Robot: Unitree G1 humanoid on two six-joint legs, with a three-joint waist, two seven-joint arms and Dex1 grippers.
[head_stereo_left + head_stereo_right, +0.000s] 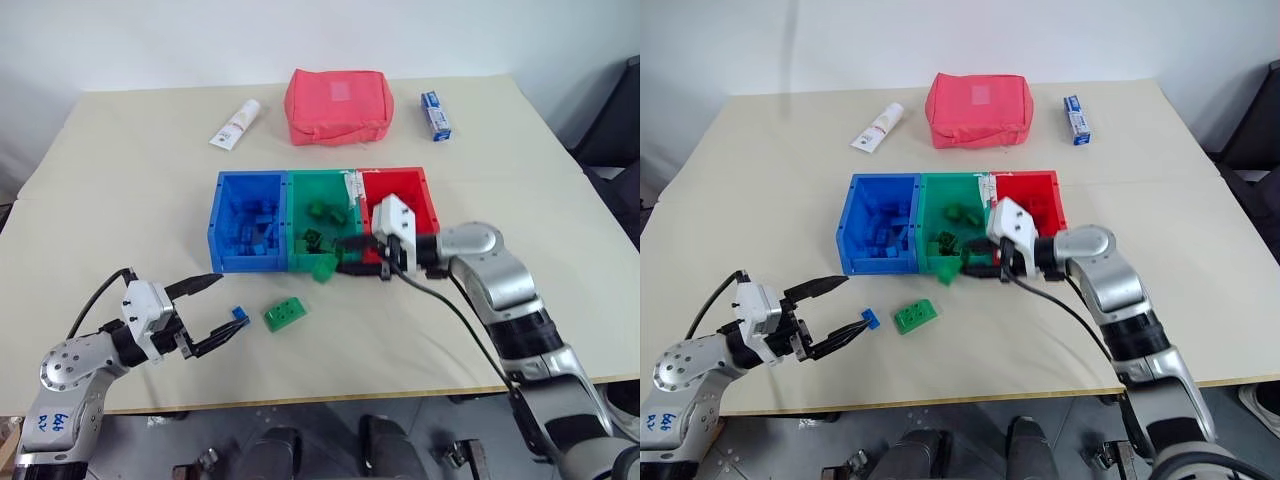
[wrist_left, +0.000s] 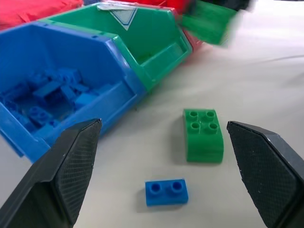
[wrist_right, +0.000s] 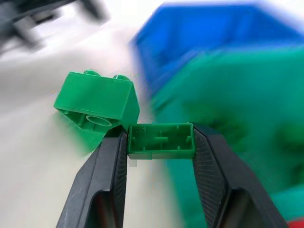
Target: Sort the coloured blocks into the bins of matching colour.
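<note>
My right gripper (image 3: pixel 161 142) pinches a green brick (image 3: pixel 161 140) at the green bin (image 1: pixel 300 262)'s front wall, ready to drop it in. My left gripper (image 1: pixel 218 308), jaws spread, waits before the blue bin by the blue brick (image 2: pixel 166 192) and wide green brick (image 2: pixel 203 135) on the counter (image 1: pixel 120 200).

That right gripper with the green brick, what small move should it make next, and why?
Probably carry it a little further over the green bin and let go. The right gripper is shut on a green brick, with a second green piece clinging to it, just at that bin's front wall, so both match its colour.
</note>
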